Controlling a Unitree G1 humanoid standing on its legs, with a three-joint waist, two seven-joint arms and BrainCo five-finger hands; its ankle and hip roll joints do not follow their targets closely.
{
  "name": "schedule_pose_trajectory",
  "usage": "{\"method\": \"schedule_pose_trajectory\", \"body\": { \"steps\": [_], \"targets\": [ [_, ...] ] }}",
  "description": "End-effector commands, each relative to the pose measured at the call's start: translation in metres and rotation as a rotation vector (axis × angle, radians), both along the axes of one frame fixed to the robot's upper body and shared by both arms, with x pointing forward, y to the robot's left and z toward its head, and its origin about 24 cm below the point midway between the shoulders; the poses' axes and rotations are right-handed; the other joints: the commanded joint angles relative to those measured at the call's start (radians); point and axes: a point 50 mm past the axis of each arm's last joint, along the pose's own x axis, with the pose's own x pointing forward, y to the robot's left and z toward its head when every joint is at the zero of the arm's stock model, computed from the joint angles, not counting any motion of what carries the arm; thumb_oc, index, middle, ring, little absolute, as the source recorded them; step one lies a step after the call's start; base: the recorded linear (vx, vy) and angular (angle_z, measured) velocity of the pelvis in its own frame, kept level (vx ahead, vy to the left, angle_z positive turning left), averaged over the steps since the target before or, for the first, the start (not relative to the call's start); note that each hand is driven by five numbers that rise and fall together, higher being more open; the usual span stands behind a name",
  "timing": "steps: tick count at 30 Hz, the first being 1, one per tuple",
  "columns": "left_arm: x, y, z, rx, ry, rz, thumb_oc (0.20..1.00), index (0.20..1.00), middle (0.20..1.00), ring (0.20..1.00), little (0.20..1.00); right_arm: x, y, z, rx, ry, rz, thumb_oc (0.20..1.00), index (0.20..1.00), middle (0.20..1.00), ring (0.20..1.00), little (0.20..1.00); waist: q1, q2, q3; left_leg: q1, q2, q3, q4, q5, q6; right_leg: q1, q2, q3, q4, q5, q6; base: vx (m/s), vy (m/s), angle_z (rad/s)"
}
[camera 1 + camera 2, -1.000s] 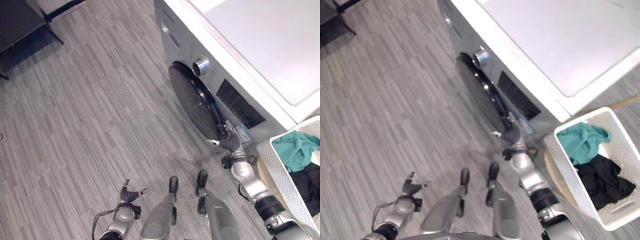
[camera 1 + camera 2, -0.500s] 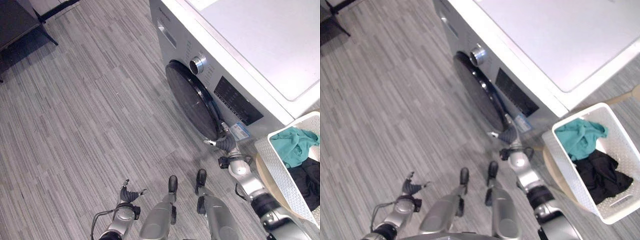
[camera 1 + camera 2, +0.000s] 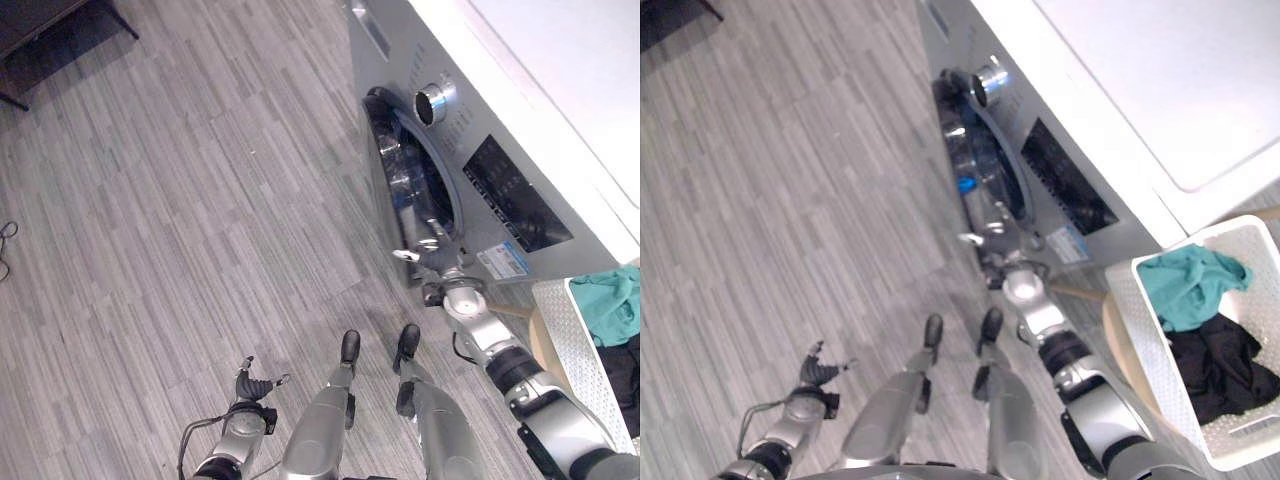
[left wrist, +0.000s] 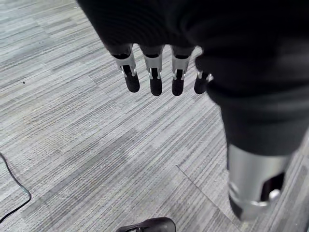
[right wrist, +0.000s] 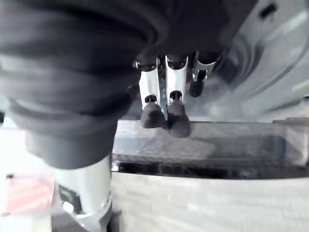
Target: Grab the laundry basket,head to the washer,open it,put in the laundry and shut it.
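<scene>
**Right hand working the washer door open**

The right hand (image 3: pixel 432 283) is reaching to the lower near edge of the round dark glass door (image 3: pixel 415 205) of the silver-grey front-loading washer (image 3: pixel 1060 150). In the right wrist view its fingers (image 5: pixel 166 104) are hooking over the door's rim, spread open against it, so the hand is not gripping the door. The door is standing slightly ajar, with the shiny drum showing behind the glass. The left hand (image 3: pixel 255 385) is hanging low on the left over the grey plank floor (image 3: pixel 180 230), fingers relaxed and holding nothing.

Just right of the washer, the white perforated plastic laundry basket (image 3: pixel 1145 330) is sitting with a teal garment (image 3: pixel 1190 285) and a black garment (image 3: pixel 1220 365) inside; what it is resting on is hard to tell. The laundry is not yet in the drum.

The risks here seem to be these:

- The fingers are catching only the rim, so they may be slipping off if the pull runs along the door instead of outward, and the door could swing back.
- The arm is lying close to the basket, so a wide sweep could be knocking it.
</scene>
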Motion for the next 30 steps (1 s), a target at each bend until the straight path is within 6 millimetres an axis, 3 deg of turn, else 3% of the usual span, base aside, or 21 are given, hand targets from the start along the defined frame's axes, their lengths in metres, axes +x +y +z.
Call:
{"method": "schedule_pose_trajectory", "body": {
  "steps": [1,2,4,5,6,9,10,11,13,14,15,16,17,18,20,21,22,23,25,26,30],
  "targets": [
    [0.005,0.015,0.006,0.062,-0.014,-0.001,1.000,1.000,1.000,1.000,1.000,-0.026,0.104,0.036,0.227,-0.075,0.395,1.000,1.000,1.000,1.000,1.000,0.063,-0.070,-0.006,0.017,-0.082,0.040,0.075,-0.102,0.039,0.047,-0.120,0.079,-0.048,0.014,0.160,0.00,0.000,0.00],
    [0.008,0.013,0.007,0.062,-0.017,-0.014,1.000,1.000,1.000,1.000,1.000,-0.030,0.118,0.039,0.258,-0.060,0.447,1.000,1.000,1.000,1.000,1.000,0.073,-0.068,-0.002,0.021,-0.081,0.037,0.078,-0.105,0.039,0.050,-0.121,0.076,-0.041,0.009,0.160,-0.06,-0.035,0.05],
    [0.032,0.005,0.020,0.085,-0.079,-0.073,1.000,1.000,1.000,1.000,1.000,-0.043,0.165,0.077,0.386,-0.088,0.619,1.000,1.000,1.000,1.000,1.000,0.112,-0.061,0.006,0.011,-0.086,0.014,0.099,-0.104,0.032,0.049,-0.132,0.050,-0.018,-0.002,0.158,-0.05,-0.054,0.14],
    [0.033,0.005,0.020,0.085,-0.080,-0.073,1.000,1.000,1.000,1.000,1.000,-0.043,0.165,0.077,0.386,-0.089,0.620,1.000,1.000,1.000,1.000,1.000,0.110,-0.062,0.004,0.008,-0.088,0.013,0.098,-0.101,0.033,0.047,-0.133,0.049,-0.019,-0.001,0.158,-0.03,-0.102,0.22],
    [0.044,0.000,0.027,0.105,-0.110,-0.121,1.000,1.000,1.000,1.000,1.000,-0.062,0.197,0.102,0.394,-0.147,0.753,1.000,1.000,1.000,1.000,1.000,0.142,-0.048,0.007,-0.003,-0.098,-0.017,0.118,-0.103,0.029,0.053,-0.143,0.026,-0.005,-0.011,0.154,-0.04,-0.113,0.37],
    [0.049,-0.003,0.031,0.108,-0.138,-0.142,1.000,1.000,1.000,1.000,1.000,-0.065,0.204,0.122,0.405,-0.222,0.775,1.000,1.000,1.000,1.000,1.000,0.167,-0.027,-0.001,-0.018,-0.112,-0.056,0.128,-0.096,0.023,0.054,-0.153,-0.002,0.005,-0.018,0.153,-0.02,-0.082,0.65],
    [0.050,-0.002,0.033,0.106,-0.151,-0.139,1.000,1.000,1.000,1.000,1.000,-0.055,0.195,0.132,0.371,-0.291,0.719,1.000,1.000,1.000,1.000,1.000,0.182,-0.012,-0.012,-0.028,-0.118,-0.079,0.124,-0.084,0.016,0.058,-0.157,-0.017,0.000,-0.021,0.152,-0.01,-0.059,0.80],
    [0.050,-0.002,0.033,0.106,-0.151,-0.139,1.000,1.000,1.000,1.000,1.000,-0.055,0.195,0.132,0.371,-0.291,0.719,1.000,1.000,1.000,1.000,1.000,0.182,-0.012,-0.012,-0.028,-0.118,-0.079,0.124,-0.084,0.016,0.058,-0.157,-0.017,0.000,-0.021,0.152,0.00,-0.036,0.80],
    [0.048,0.005,0.033,0.103,-0.145,-0.111,1.000,1.000,1.000,1.000,1.000,-0.038,0.176,0.135,0.291,-0.340,0.634,1.000,1.000,1.000,1.000,1.000,0.192,-0.008,-0.023,-0.035,-0.117,-0.091,0.114,-0.074,0.009,0.064,-0.159,-0.030,-0.008,-0.023,0.152,0.00,-0.020,0.81],
    [0.043,0.015,0.030,0.100,-0.125,-0.066,1.000,1.000,1.000,1.000,1.000,-0.022,0.157,0.133,0.187,-0.365,0.547,1.000,1.000,1.000,1.000,1.000,0.197,-0.016,-0.024,-0.040,-0.112,-0.086,0.106,-0.070,0.007,0.064,-0.157,-0.033,-0.012,-0.022,0.152,0.00,-0.014,0.72],
    [0.043,0.015,0.030,0.100,-0.125,-0.066,1.000,1.000,1.000,1.000,1.000,-0.022,0.157,0.133,0.187,-0.365,0.546,1.000,1.000,1.000,1.000,1.000,0.197,-0.016,-0.024,-0.040,-0.112,-0.086,0.106,-0.070,0.007,0.063,-0.157,-0.033,-0.012,-0.022,0.152,-0.01,-0.010,0.70],
    [0.039,0.023,0.029,0.103,-0.115,-0.036,1.000,1.000,1.000,1.000,1.000,-0.005,0.133,0.127,0.144,-0.344,0.458,1.000,1.000,1.000,1.000,1.000,0.198,-0.031,-0.020,-0.043,-0.106,-0.073,0.101,-0.069,0.007,0.062,-0.153,-0.028,-0.019,-0.016,0.154,-0.01,-0.002,0.43],
    [0.039,0.022,0.029,0.103,-0.115,-0.036,1.000,1.000,1.000,1.000,1.000,-0.005,0.133,0.127,0.144,-0.344,0.458,1.000,1.000,1.000,1.000,1.000,0.198,-0.031,-0.020,-0.043,-0.106,-0.073,0.101,-0.069,0.007,0.061,-0.153,-0.027,-0.019,-0.016,0.154,-0.02,-0.007,0.30],
    [0.034,0.028,0.028,0.101,-0.103,-0.010,1.000,1.000,1.000,1.000,1.000,0.006,0.108,0.118,0.114,-0.316,0.387,1.000,1.000,1.000,1.000,1.000,0.188,-0.050,-0.015,-0.041,-0.098,-0.053,0.095,-0.071,0.006,0.059,-0.148,-0.017,-0.030,-0.004,0.158,0.00,0.005,-0.03],
    [0.033,0.029,0.027,0.098,-0.097,-0.003,1.000,1.000,1.000,1.000,1.000,0.007,0.103,0.111,0.098,-0.298,0.379,1.000,1.000,1.000,1.000,1.000,0.183,-0.057,-0.014,-0.037,-0.095,-0.042,0.092,-0.072,0.007,0.059,-0.146,-0.010,-0.035,0.001,0.159,0.00,0.032,-0.29],
    [0.029,0.031,0.025,0.101,-0.088,0.007,1.000,1.000,1.000,1.000,1.000,0.003,0.092,0.093,0.060,-0.265,0.383,1.000,1.000,1.000,1.000,1.000,0.160,-0.066,-0.011,-0.026,-0.087,-0.022,0.083,-0.075,0.008,0.057,-0.141,0.005,-0.044,0.010,0.162,-0.01,0.049,-0.37],
    [0.029,0.031,0.025,0.101,-0.088,0.007,1.000,1.000,1.000,1.000,1.000,0.002,0.092,0.093,0.060,-0.265,0.383,1.000,1.000,1.000,1.000,1.000,0.160,-0.066,-0.011,-0.026,-0.087,-0.021,0.082,-0.075,0.008,0.057,-0.141,0.005,-0.044,0.011,0.162,-0.01,0.072,-0.52],
    [0.030,0.029,0.027,0.101,-0.099,-0.003,1.000,1.000,1.000,1.000,1.000,-0.005,0.082,0.076,0.013,-0.244,0.406,1.000,1.000,1.000,1.000,1.000,0.133,-0.072,-0.010,-0.015,-0.079,0.000,0.071,-0.076,0.009,0.057,-0.138,0.015,-0.054,0.017,0.166,0.00,0.024,-0.46],
    [0.033,0.025,0.029,0.091,-0.121,-0.016,1.000,1.000,1.000,1.000,1.000,-0.014,0.072,0.061,-0.038,-0.224,0.433,1.000,1.000,1.000,1.000,1.000,0.107,-0.076,-0.015,-0.003,-0.074,0.020,0.063,-0.081,0.011,0.056,-0.134,0.028,-0.059,0.020,0.167,0.01,0.072,-0.51],
    [0.033,0.025,0.029,0.091,-0.121,-0.016,1.000,1.000,1.000,1.000,1.000,-0.014,0.072,0.061,-0.038,-0.224,0.433,1.000,1.000,1.000,1.000,1.000,0.107,-0.076,-0.015,-0.002,-0.074,0.020,0.063,-0.081,0.011,0.056,-0.134,0.029,-0.059,0.020,0.167,0.01,0.082,-0.65],
    [0.049,0.010,0.043,0.084,-0.203,-0.080,1.000,1.000,1.000,1.000,1.000,-0.034,0.048,0.032,-0.094,-0.173,0.457,1.000,1.000,1.000,1.000,1.000,0.042,-0.084,-0.015,0.019,-0.067,0.069,0.060,-0.097,0.018,0.050,-0.131,0.064,-0.057,0.023,0.171,0.01,0.077,-0.48]
  ]
}}
